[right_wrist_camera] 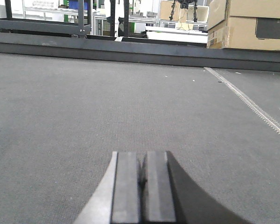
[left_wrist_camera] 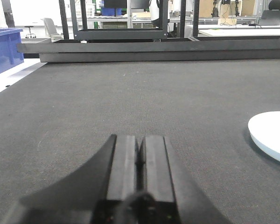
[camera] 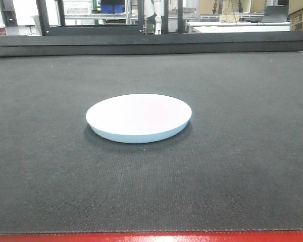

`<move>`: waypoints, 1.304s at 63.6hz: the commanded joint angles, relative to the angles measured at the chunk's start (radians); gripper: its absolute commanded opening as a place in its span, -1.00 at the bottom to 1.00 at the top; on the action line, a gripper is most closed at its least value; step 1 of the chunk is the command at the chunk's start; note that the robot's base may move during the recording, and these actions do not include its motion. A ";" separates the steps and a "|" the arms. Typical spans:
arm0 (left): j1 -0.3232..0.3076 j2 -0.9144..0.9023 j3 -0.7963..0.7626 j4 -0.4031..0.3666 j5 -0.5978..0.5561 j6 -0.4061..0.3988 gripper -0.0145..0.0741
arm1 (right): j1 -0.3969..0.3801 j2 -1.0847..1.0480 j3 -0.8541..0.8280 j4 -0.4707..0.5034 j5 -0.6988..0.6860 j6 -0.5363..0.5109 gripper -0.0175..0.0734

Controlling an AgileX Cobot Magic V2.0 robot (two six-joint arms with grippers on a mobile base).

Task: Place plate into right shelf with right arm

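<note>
The black left claw [left_wrist_camera: 140, 147] hangs low over the left side of the table, fingers pressed together and empty. A plain white round glossy plate [camera: 139, 117] lies flat near the middle of the dark-matted table [camera: 252, 181]. The right claw [right_wrist_camera: 143, 161] sits to the plate's right, its fingers together on nothing. It probably has to open and pinch the sloped rim firmly, since the glaze may slip. The right shelf is not in view.

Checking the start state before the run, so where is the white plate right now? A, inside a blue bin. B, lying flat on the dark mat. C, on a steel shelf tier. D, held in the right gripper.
B: the plate lies flat on the dark mat, while the right gripper and left gripper are both shut, empty and clear of it.
</note>
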 commanded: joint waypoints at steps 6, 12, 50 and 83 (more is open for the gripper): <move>-0.004 -0.011 0.008 -0.002 -0.089 -0.002 -0.78 | -0.001 -0.013 -0.005 0.002 -0.094 -0.002 -0.49; -0.004 -0.011 0.008 -0.002 -0.089 -0.002 -0.78 | -0.001 -0.013 -0.005 0.002 -0.094 -0.002 -0.49; -0.004 -0.011 0.008 -0.002 -0.089 -0.002 -0.78 | -0.001 -0.013 -0.042 0.026 -0.145 0.034 -0.49; -0.004 -0.011 0.008 -0.002 -0.089 -0.002 -0.78 | 0.049 0.485 -0.583 0.029 0.327 0.071 0.60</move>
